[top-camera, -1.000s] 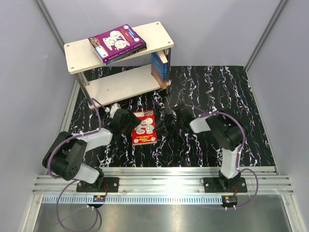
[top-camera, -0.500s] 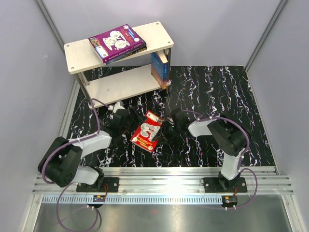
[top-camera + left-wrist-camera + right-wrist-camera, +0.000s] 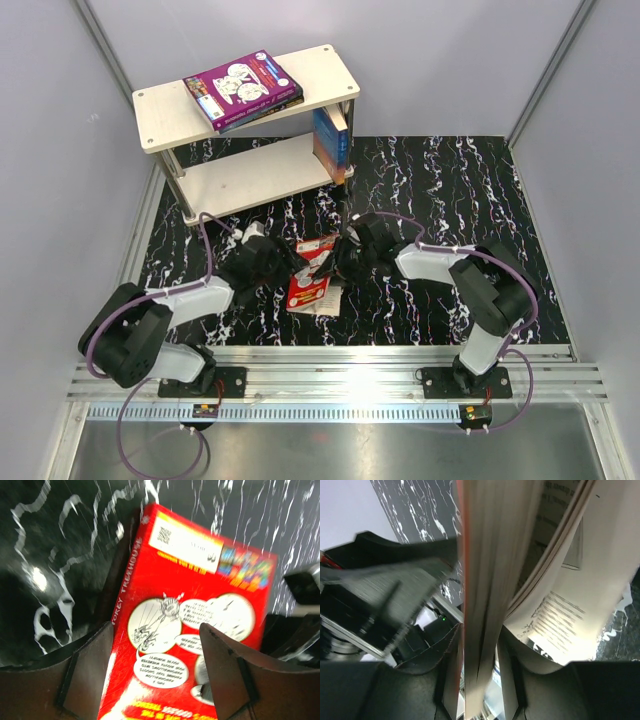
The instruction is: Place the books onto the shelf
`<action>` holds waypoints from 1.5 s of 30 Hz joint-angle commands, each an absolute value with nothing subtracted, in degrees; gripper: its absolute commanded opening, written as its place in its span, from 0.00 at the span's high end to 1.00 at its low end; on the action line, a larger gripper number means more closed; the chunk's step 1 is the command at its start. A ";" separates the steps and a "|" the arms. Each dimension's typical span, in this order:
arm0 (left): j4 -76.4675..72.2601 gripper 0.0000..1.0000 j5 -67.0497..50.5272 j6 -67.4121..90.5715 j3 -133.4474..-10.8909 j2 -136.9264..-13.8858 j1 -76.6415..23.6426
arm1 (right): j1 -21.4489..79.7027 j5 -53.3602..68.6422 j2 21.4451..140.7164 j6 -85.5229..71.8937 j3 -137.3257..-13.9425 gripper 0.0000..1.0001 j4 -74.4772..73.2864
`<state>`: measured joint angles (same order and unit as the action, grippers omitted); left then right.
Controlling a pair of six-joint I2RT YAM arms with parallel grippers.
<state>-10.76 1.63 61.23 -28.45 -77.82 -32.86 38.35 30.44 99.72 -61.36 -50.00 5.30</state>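
Red is what fills my left wrist view: the red book (image 3: 200, 605) shows its cover, white speech-bubble figures and a barcode label, to my left gripper (image 3: 156, 635). That hand's jaws stand apart, one finger by the spine edge and the other in front of the cover. I cannot tell whether either finger touches it, and nothing is clamped there. My right gripper (image 3: 347, 260) is clenched on the book from the 3 o'clock side. In the right wrist view the page block runs straight down between my fingers (image 3: 507, 670), with a sheaf of loose pages bowing away to one side. From above, the book is raised a little and tilted over the middle of the black marbled table (image 3: 450, 200). Its long axis runs roughly from 12 to 6 o'clock and its cover faces mostly up. The shelf (image 3: 320, 70) stands at about 11 o'clock. The purple book (image 3: 243, 88) lies flat on its top board, and the blue book (image 3: 332, 140) stands upright at the 3 o'clock end of its lower board.
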 commanded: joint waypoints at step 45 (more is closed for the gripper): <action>-30.49 0.18 -28.30 70.75 -31.03 -70.05 -31.20 | 38.58 20.56 63.72 -56.68 -56.70 1.00 -22.86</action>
<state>-24.45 -25.39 68.27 -31.11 -71.77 -31.18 38.35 19.55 66.65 -54.35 -56.18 -27.29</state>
